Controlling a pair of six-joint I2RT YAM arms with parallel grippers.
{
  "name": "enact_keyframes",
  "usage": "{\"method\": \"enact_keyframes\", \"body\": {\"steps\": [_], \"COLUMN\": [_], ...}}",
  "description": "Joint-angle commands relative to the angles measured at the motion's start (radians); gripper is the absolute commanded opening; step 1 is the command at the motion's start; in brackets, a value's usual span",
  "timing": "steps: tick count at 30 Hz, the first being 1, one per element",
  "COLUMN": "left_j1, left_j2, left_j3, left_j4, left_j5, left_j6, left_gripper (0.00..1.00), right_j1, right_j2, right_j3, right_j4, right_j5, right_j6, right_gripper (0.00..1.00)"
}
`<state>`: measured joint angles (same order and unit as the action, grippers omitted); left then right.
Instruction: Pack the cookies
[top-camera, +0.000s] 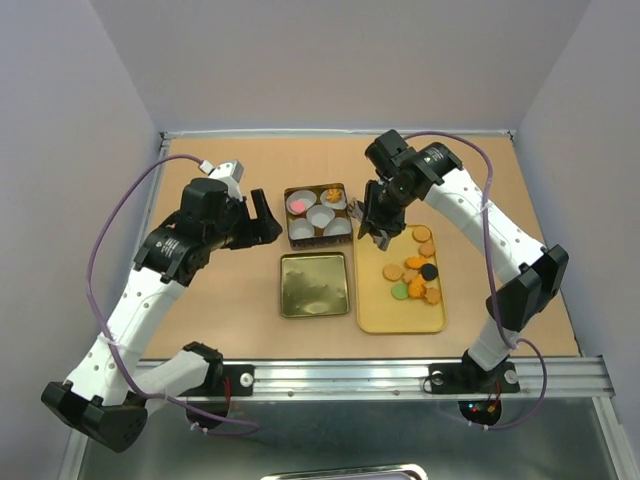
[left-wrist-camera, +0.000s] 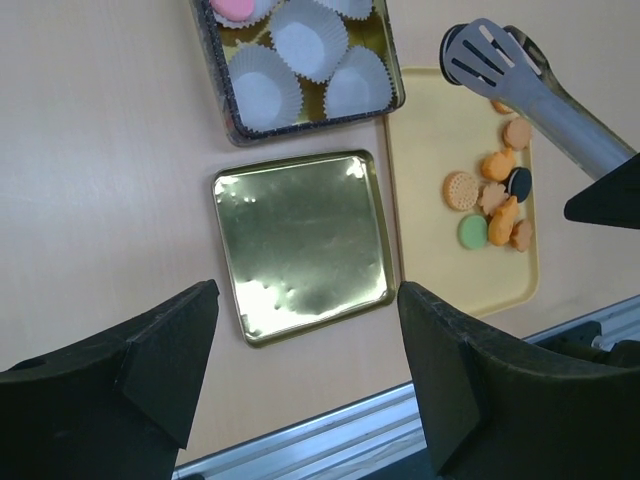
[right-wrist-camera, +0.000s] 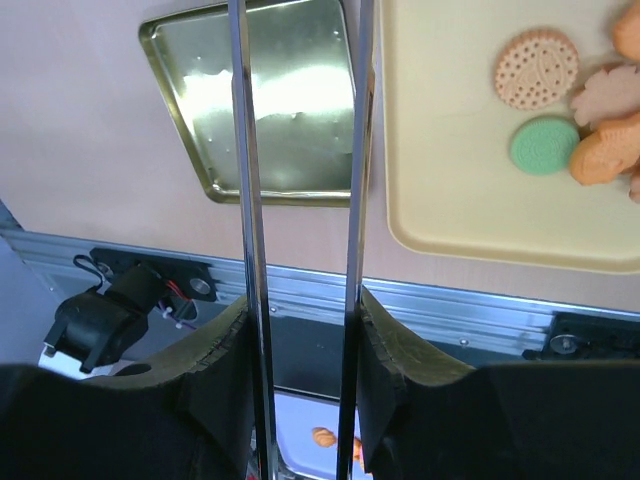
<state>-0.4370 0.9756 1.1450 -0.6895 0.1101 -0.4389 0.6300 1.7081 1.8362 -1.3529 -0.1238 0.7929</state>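
Several small cookies (top-camera: 412, 275), orange, tan, green and black, lie on a yellow tray (top-camera: 400, 318). They also show in the left wrist view (left-wrist-camera: 490, 200) and the right wrist view (right-wrist-camera: 545, 145). A square tin (top-camera: 343, 190) holds white paper liners, with a pink cookie (top-camera: 297, 205) and an orange cookie (top-camera: 331, 196) in two of them. My right gripper (top-camera: 378, 226) is shut on metal tongs (left-wrist-camera: 520, 85), whose two arms (right-wrist-camera: 245, 200) run between the fingers; their head hangs over the tray's far left corner beside the tin. My left gripper (top-camera: 262, 218) is open and empty, left of the tin.
The gold tin lid (top-camera: 314, 284) lies flat between the tin and the table's near edge, left of the yellow tray. A metal rail (top-camera: 380, 375) runs along the near edge. A metal pan (top-camera: 340, 472) sits below the table.
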Motion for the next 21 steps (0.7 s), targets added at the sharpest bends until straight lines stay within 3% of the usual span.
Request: {"method": "enact_keyframes", "body": {"steps": [1,3,7,10,13,14,15,17,18,19,21], "left_j1": [0.003,0.006,0.015,0.020,0.021,0.021,0.021,0.024,0.026,0.027,0.040], "left_j2": [0.012,0.037,0.149,0.267,0.347,0.341,0.316,0.143,0.003,-0.059,-0.114], "left_j3": [0.102,0.160,0.367,0.608,0.874,0.887,0.863,0.625,0.520,0.328,0.262], "left_j4": [-0.010,-0.019,-0.097,-0.172,-0.206,-0.132,-0.054,0.147,0.356,0.461,0.516], "left_j5": [-0.018,-0.023,-0.009,-0.026,-0.134,-0.173,-0.219,-0.283,-0.291,-0.302,-0.366], "left_j6": [-0.052,-0.108,-0.171,-0.160,-0.117,-0.118,-0.129,-0.142,-0.135,-0.142,-0.179], "left_gripper": [0.89,0.99,0.99,0.99,0.99,0.99,0.99,0.99,0.99,0.99,0.99], "right_j1": [0.007,0.007,0.007,0.008,0.007,0.007,0.007,0.005,0.005,0.007,0.005], "right_j2": [-0.002,-0.002,-0.019,-0.007,0.012,0.019,0.024,0.030,0.036,0.041,0.048], "right_j3": [0.104,0.113,0.100,0.097,0.104,0.107,0.110,0.109,0.110,0.113,0.115], "right_j4": [-0.034,-0.031,-0.008,0.001,0.011,0.014,0.015,0.017,0.017,0.017,0.021], "right_j5": [0.010,0.006,-0.029,-0.086,-0.117,-0.116,-0.106,-0.071,-0.057,-0.047,-0.046], "right_j6": [-0.070,-0.098,-0.132,-0.153,-0.193,-0.205,-0.213,-0.227,-0.228,-0.219,-0.205], "right_gripper": [0.30,0.30,0.29,0.29,0.29,0.29,0.29,0.29,0.29,0.29,0.29]}}
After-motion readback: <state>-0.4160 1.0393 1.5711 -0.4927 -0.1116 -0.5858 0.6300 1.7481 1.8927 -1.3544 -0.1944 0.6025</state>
